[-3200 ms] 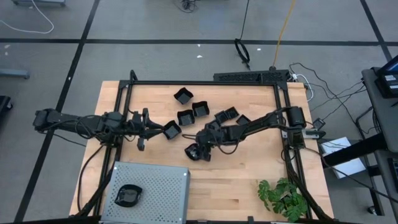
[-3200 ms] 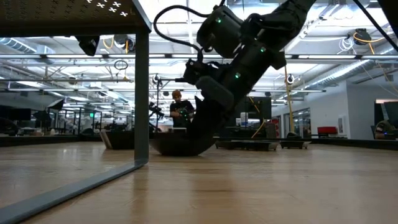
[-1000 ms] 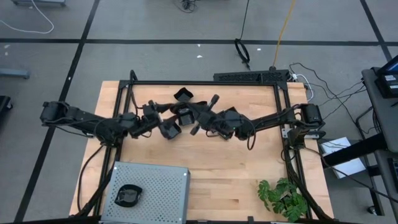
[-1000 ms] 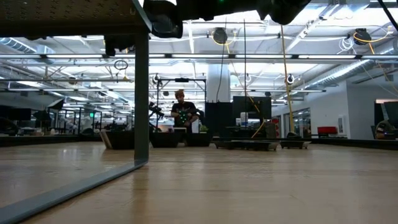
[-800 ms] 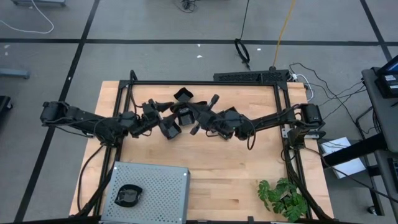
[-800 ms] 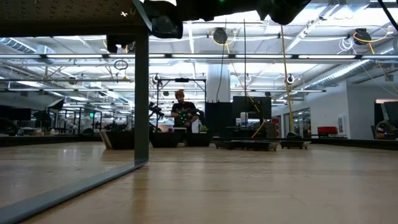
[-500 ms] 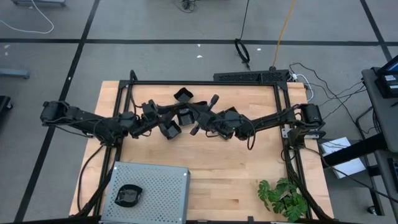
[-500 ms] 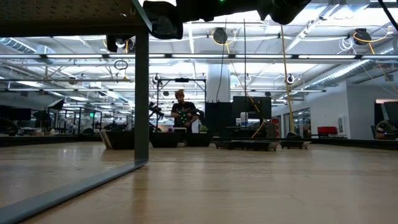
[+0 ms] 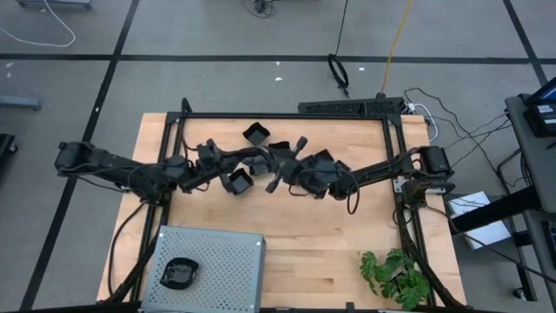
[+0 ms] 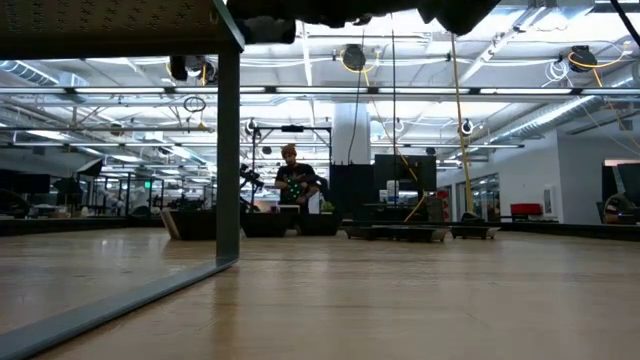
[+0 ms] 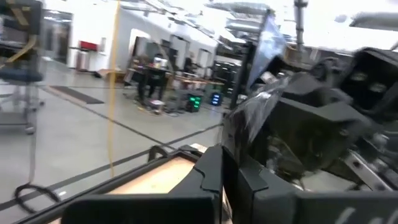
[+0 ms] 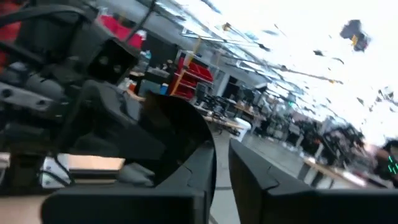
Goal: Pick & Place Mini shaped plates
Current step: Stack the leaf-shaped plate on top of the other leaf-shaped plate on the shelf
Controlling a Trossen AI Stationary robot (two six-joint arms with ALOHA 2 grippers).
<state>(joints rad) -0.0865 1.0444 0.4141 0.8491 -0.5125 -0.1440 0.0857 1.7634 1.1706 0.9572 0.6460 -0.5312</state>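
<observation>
Black dishes [image 9: 256,133] mostly lay at twelve o'clock on your table [image 9: 347,252]; one dish [image 9: 181,274] sat in the tray [image 9: 226,261] at seven o'clock. Both grippers, left [image 9: 261,155] and right [image 9: 276,169], met above the centre; the left one's jaws I could not tell. Most work remained.

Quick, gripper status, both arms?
Left gripper: cannot be told.
Right gripper: opening on a round black plate.
</observation>
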